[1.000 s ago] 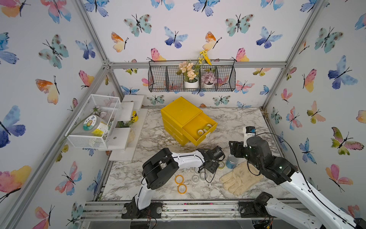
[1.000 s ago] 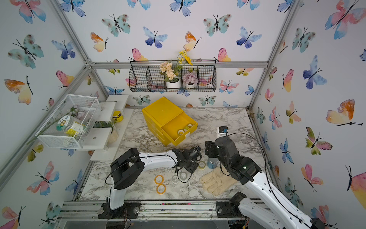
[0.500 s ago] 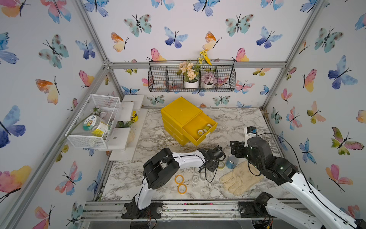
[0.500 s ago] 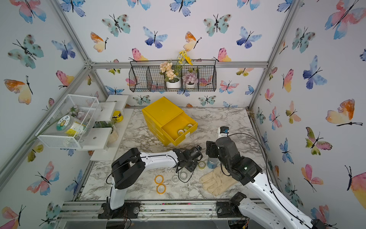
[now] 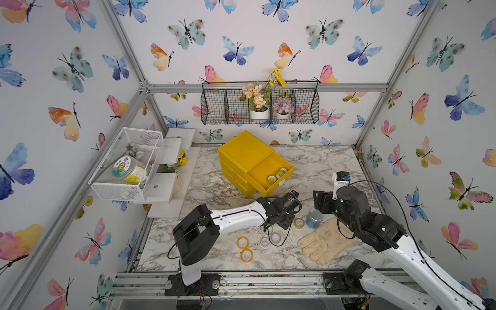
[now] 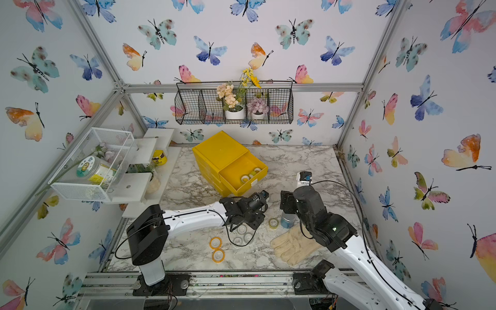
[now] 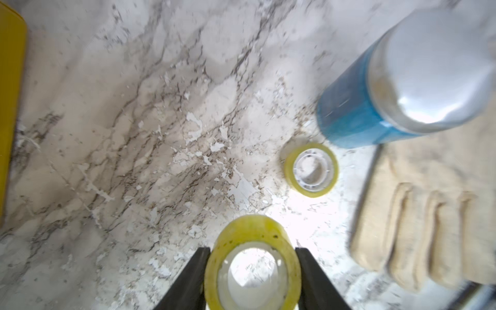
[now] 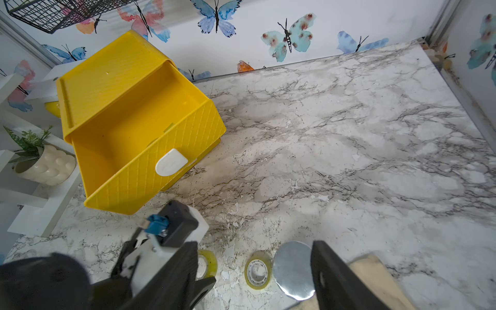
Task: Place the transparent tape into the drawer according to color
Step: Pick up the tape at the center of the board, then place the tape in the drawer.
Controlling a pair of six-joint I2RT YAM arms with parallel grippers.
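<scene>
Right now the left claw [image 7: 252,251] is clamped on a yellow-green tape roll [image 7: 252,228]. One finger presses each side of its outer rim, and the hole shows between them. The roll looks lifted off the desk [image 7: 134,134], though the top views hide it under the wrist.

A roll like this should be very light and stiff, since the wound film sits on a hard inner ring. I would expect it to keep its shape under a firm squeeze. Its outer face is smooth and curved, so a hold across the full width through the centre is the safe one. Off-centre pressure could let it pivot or pop out.

A second yellow-green roll [image 7: 311,170] lies flat just beyond this claw, between it and the blue tin [image 7: 362,107], with the glove [image 7: 429,214] beside it. Two orange rolls [image 5: 243,243] and some clear rolls [image 5: 275,237] lie on the desk behind the claw, nearer the arm's base.

The open yellow drawer [image 5: 268,189] is well apart, ahead of the claw, and already holds yellow-green rolls [image 5: 272,178], so it looks like the matching place.

The right claw [image 8: 253,243] hangs wide open and empty above the tin.
</scene>
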